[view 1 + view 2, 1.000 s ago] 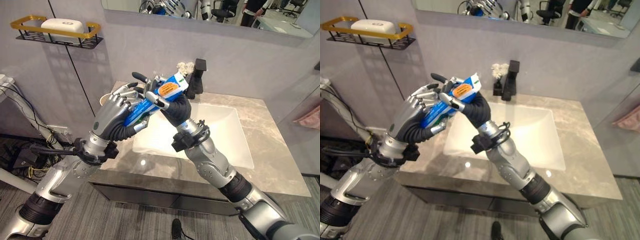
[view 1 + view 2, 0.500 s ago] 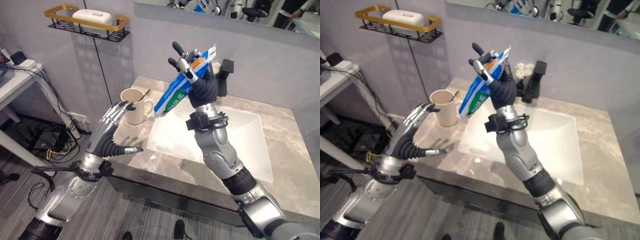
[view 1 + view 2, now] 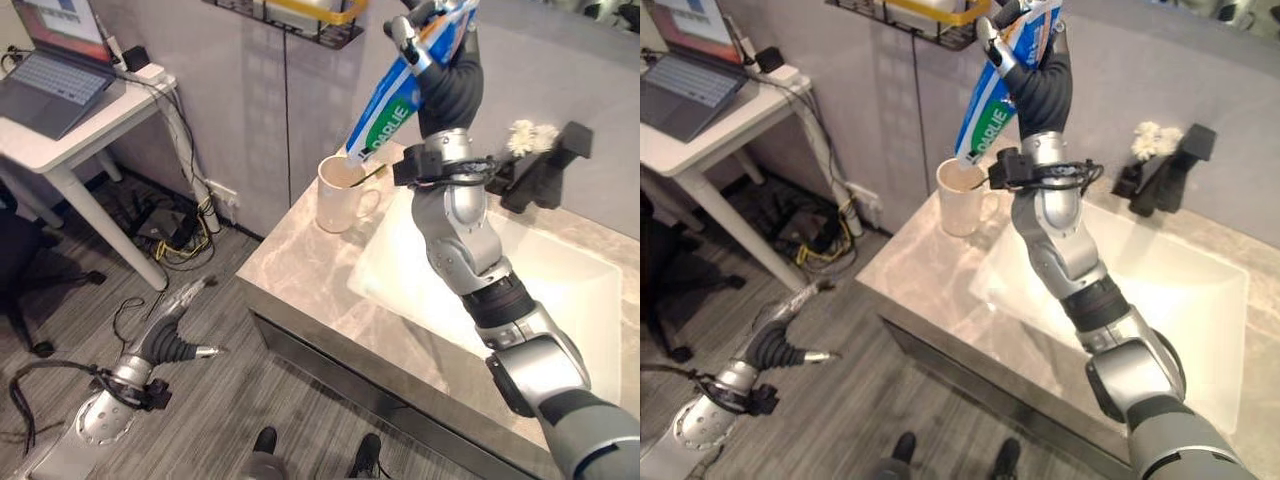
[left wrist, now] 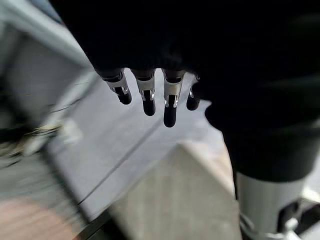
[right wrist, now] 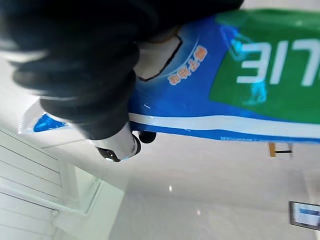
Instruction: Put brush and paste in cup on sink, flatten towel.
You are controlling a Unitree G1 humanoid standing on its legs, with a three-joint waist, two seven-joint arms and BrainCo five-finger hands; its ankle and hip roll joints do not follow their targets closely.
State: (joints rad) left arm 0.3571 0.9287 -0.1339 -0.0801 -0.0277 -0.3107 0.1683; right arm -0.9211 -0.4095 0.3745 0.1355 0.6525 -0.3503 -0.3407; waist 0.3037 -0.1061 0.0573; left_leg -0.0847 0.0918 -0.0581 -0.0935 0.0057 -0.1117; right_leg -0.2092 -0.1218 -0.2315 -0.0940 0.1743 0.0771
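My right hand [image 3: 447, 78] is raised high and shut on a blue, green and white toothpaste tube [image 3: 387, 112]. The tube hangs slanted, its lower end just above the rim of a cream mug [image 3: 338, 197] at the counter's left corner. A thin dark brush handle [image 3: 373, 173] sticks out of the mug toward the sink. The right wrist view shows the tube [image 5: 250, 100] against the dark cover. My left hand [image 3: 168, 337] hangs at about counter height, off the counter's front left, fingers [image 4: 170, 107] straight and holding nothing.
A white basin [image 3: 570, 300] is sunk in the marble counter [image 3: 300, 265], with a black faucet [image 3: 545, 175] and a white tuft [image 3: 527, 135] behind it. A gold-railed wall shelf [image 3: 310, 15] hangs above the mug. A white desk with a laptop [image 3: 55, 80] stands left, over floor cables [image 3: 170, 225].
The camera has shifted. The left hand let go of the tube and dropped to about counter height. The right hand carried the tube up and over the mug.
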